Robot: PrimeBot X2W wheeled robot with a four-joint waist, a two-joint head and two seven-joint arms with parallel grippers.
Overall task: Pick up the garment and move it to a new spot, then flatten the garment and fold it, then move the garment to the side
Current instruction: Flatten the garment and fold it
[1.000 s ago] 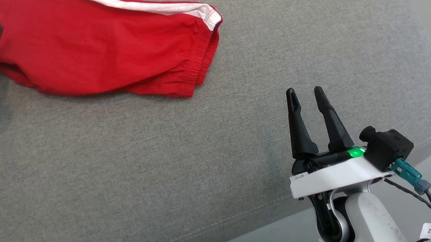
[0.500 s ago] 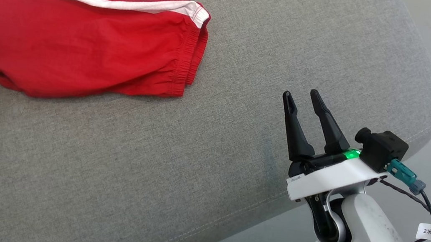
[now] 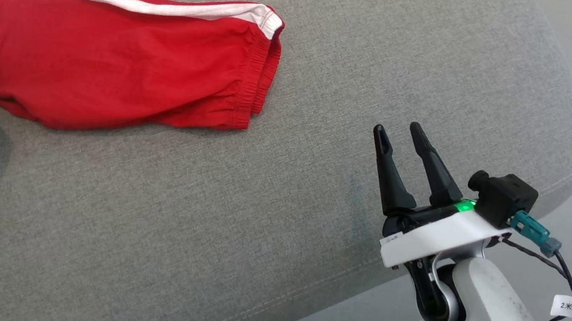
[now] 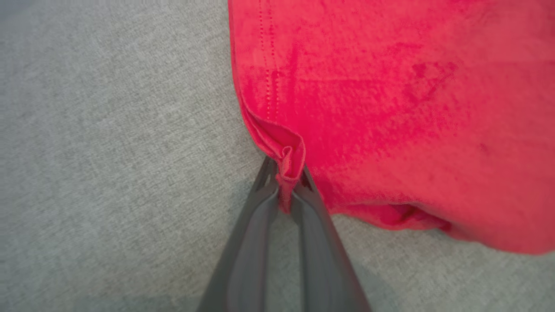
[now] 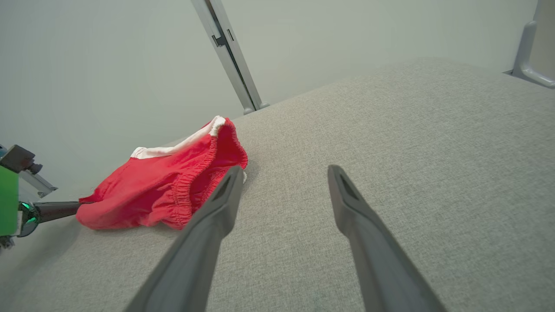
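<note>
Left pincer clamped on the red shorts' left hem corner. They stretch rightward across the grey surface, with the waistband toward my right pincer — parted, well apart.

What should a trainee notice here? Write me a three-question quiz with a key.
1. True or false: the left fingers are shut on a hem corner of the red cloth shorts with a white stripe.
2. The right fingers are: A) open, holding nothing; B) shut on the shorts; C) pressing the stripe.
3. Fill in: the shorts lie on a ___ woven-fabric cushion.
Key: 1 true; 2 A; 3 grey.
</note>
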